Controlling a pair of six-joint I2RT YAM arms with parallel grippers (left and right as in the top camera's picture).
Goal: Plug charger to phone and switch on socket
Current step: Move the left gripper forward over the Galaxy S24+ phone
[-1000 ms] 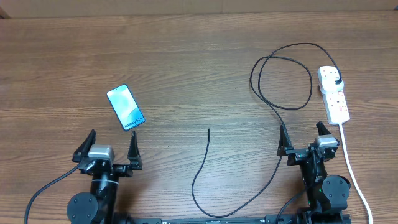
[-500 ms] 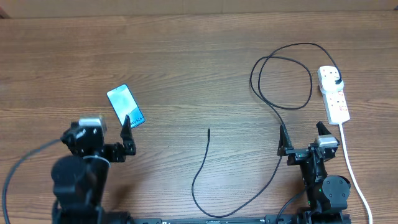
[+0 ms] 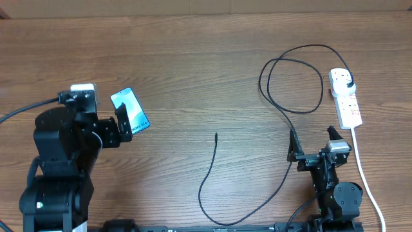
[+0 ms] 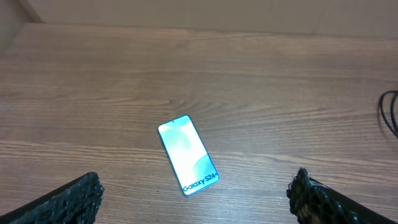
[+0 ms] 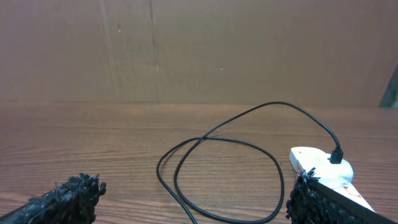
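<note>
The phone [image 3: 132, 108] lies face up on the wooden table at the left, screen lit; it also shows in the left wrist view [image 4: 187, 155]. My left gripper [image 4: 196, 202] is open and empty just short of the phone, and its right finger [image 3: 122, 122] overlaps the phone's near edge from above. The charger cable [image 3: 207, 175] ends in a loose tip [image 3: 216, 135] at mid-table, then curves right and loops [image 5: 217, 140] to its plug [image 3: 348, 82] in the socket strip [image 3: 349, 108]. My right gripper [image 3: 313, 145] is open and empty, near the cable and the strip [image 5: 317, 163].
The strip's thick white cord [image 3: 364, 174] runs down the table's right side past my right arm. A brown cardboard wall [image 5: 199, 50] stands behind the table's far edge.
My left arm has risen and moved forward to the phone, so its finger now overlaps the phone's near edge. The right arm, cable and strip have not moved.
</note>
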